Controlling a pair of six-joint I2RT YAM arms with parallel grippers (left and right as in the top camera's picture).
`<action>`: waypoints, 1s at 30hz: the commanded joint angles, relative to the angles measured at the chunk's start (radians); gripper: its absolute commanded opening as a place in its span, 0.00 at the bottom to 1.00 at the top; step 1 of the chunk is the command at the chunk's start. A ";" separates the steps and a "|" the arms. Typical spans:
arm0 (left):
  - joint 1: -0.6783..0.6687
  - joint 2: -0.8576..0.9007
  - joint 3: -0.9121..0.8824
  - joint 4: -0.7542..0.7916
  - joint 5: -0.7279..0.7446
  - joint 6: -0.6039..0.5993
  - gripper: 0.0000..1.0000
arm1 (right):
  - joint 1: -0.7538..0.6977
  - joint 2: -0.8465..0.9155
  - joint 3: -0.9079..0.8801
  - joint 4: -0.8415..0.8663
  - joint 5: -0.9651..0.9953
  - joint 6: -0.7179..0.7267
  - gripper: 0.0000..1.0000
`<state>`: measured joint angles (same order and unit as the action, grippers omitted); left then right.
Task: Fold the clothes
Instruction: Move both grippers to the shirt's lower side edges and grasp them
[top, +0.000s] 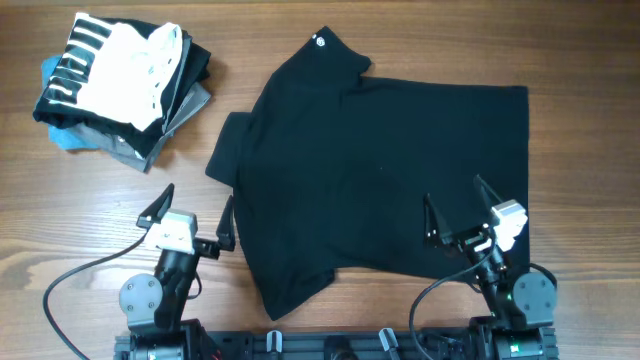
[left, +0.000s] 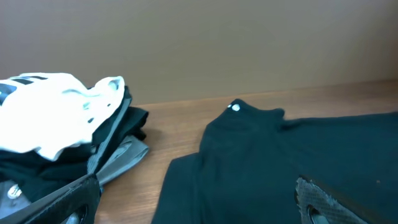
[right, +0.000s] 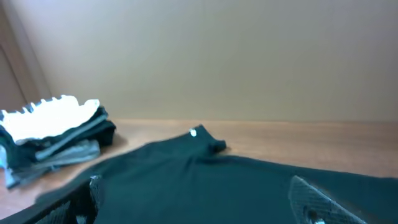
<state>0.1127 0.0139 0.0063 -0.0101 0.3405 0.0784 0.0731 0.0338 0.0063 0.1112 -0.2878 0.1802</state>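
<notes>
Light: bright, even and soft over the table (top: 420, 40).
Shadows: faint, tucked close under the stacked pile (top: 120, 85).
Shirt (top: 380, 170): flat black, folds barely readable.
Wrist views: hazy, near fingers (left: 320, 199) blurred.

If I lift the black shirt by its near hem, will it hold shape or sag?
Probably sags: the shirt lies limp and flat on the table, its outline crooked. It looks thin, so likely light; one pinch may drag it all. Pushing would probably bunch it, not slide it.

Black arms (top: 150, 295), white-bodied hands (top: 199, 197) (looping black cables (top: 75, 272)), pointed dark fingers (top: 155, 207).
</notes>
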 joint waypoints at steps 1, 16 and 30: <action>-0.006 -0.007 0.028 0.032 0.045 0.018 1.00 | 0.000 -0.003 0.039 -0.001 0.000 0.082 1.00; -0.006 0.902 1.055 -0.742 0.080 -0.015 1.00 | 0.000 1.028 1.083 -0.721 -0.089 0.077 1.00; -0.006 1.226 1.057 -1.098 0.138 -0.225 1.00 | -0.167 1.246 1.310 -1.250 0.289 0.438 1.00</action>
<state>0.1123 1.1515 1.1145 -1.0973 0.4919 -0.0269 -0.0463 1.2987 1.2991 -1.0946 -0.0944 0.4992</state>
